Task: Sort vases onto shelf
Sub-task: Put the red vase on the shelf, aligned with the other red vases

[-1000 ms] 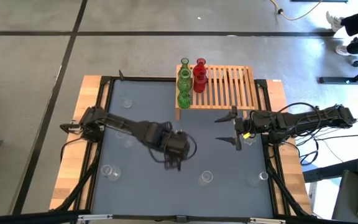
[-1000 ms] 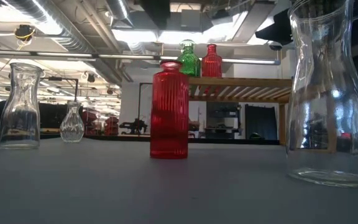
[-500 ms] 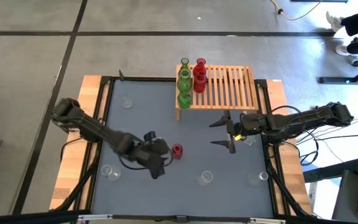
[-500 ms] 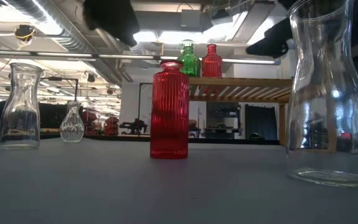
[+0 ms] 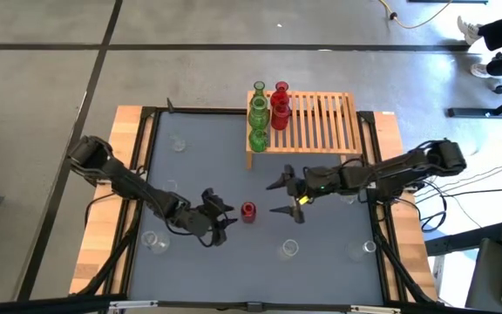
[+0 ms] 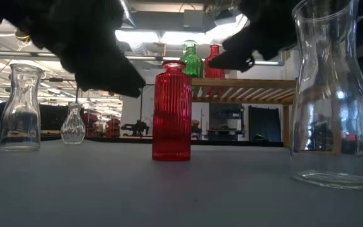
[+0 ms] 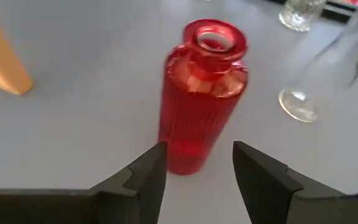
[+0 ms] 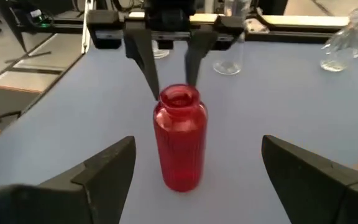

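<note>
Low view crops the near clear vase (image 6: 333,94) at its top

Left gripper (image 5: 220,220) low over the middle of the table, fingers (image 7: 148,177) parted — nothing between them. Right gripper (image 5: 284,197) reached in from the opposite side, facing the left one, fingers (image 8: 104,171) spread wide — also empty. Both arms stretched inward toward the centre.

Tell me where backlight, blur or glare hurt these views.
Low view: ceiling lights turn both grippers into black silhouettes above the red vase. Left wrist view: a clear vase is smeared. Right wrist view: the left gripper is blurred beyond the red vase.
</note>
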### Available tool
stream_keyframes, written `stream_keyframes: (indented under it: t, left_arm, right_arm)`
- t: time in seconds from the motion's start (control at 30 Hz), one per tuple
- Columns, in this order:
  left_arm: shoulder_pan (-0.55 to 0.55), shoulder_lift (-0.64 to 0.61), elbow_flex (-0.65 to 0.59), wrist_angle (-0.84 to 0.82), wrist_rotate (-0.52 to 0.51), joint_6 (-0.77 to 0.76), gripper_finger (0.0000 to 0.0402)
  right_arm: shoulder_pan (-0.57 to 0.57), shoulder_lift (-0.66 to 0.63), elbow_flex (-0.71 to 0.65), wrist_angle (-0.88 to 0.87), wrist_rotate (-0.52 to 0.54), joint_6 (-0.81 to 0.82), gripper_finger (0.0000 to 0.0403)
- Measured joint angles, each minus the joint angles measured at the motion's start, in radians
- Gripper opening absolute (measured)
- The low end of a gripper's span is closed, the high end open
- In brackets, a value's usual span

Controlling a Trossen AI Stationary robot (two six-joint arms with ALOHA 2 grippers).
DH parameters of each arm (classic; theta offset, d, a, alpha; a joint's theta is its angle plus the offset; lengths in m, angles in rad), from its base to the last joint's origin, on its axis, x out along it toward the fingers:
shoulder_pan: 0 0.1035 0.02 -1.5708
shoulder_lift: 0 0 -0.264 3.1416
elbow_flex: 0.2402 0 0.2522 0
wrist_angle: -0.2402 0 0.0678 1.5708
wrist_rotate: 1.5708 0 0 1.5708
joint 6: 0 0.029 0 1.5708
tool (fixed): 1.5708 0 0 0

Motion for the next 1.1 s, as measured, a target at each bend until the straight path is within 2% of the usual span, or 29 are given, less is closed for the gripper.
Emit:
stream_keyframes:
  t: [0.27, 0.43, 0.83, 0.97, 1.1]
  left_arm:
    - [-0.001, 0.04, -0.036, 0.072, -0.094, 0.0, 0.0176]
    - [-0.001, 0.054, -0.037, 0.096, -0.105, 0.009, 0.0176]
    - [-0.001, 0.059, -0.036, 0.112, -0.104, 0.016, 0.0176]
    - [-0.001, 0.059, -0.036, 0.112, -0.104, 0.016, 0.0176]
    - [-0.001, 0.059, -0.036, 0.112, -0.104, 0.016, 0.0176]
  right_arm:
    - [0.0, 0.161, 0.041, 0.236, -0.052, 0.055, 0.033]
    - [0.0, 0.246, 0.04, 0.369, -0.052, 0.069, 0.033]
    - [0.0, 0.38, 0.102, 0.397, -0.035, 0.069, 0.0329]
    - [0.0, 0.379, 0.104, 0.399, -0.034, 0.065, 0.0304]
    - [0.0, 0.38, 0.104, 0.4, -0.033, 0.059, 0.0245]
